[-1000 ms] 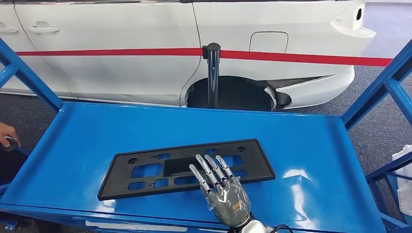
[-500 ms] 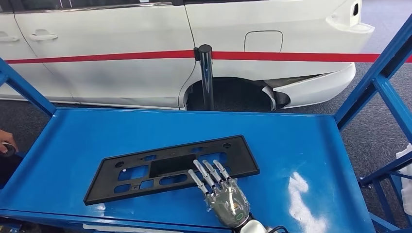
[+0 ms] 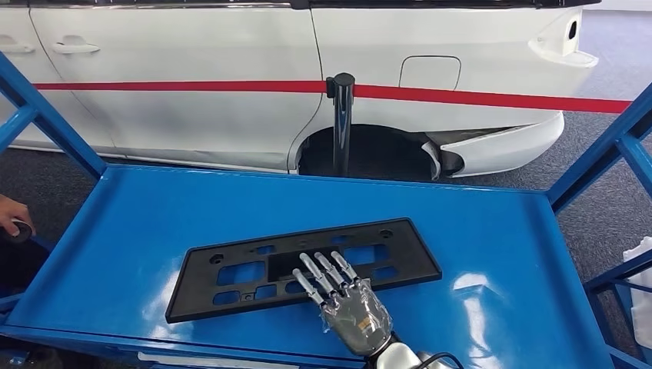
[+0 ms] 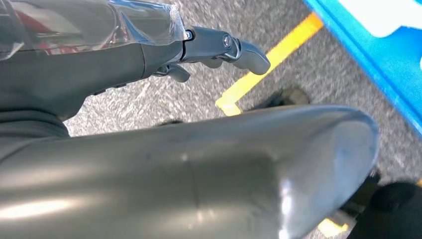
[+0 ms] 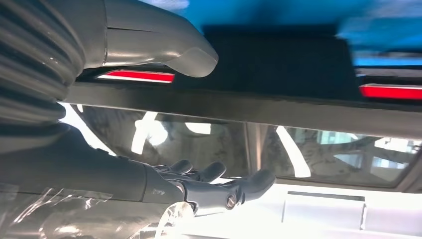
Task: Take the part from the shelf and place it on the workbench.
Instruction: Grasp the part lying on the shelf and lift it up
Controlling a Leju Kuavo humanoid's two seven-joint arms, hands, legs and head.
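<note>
A blue shelf tray (image 3: 500,231) holds one flat black part (image 3: 254,265), long axis left-right, right end slightly farther. The right hand (image 3: 338,296) lies spread over it, gripping nothing; the left hand (image 4: 219,47) hangs empty, fingers loosely extended.

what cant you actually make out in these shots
- Head view: the right hand covers the near edge of the black part, so contact or grip there is hidden.
- Right wrist view: the part is a blurred dark slab.
- Head view: a person's hand is cut off by the left edge.
- Left wrist view: the left hand is near the floor, its own thumb blocking much of the view.

Part (image 3: 304,267) on shelf (image 3: 492,231)
</note>
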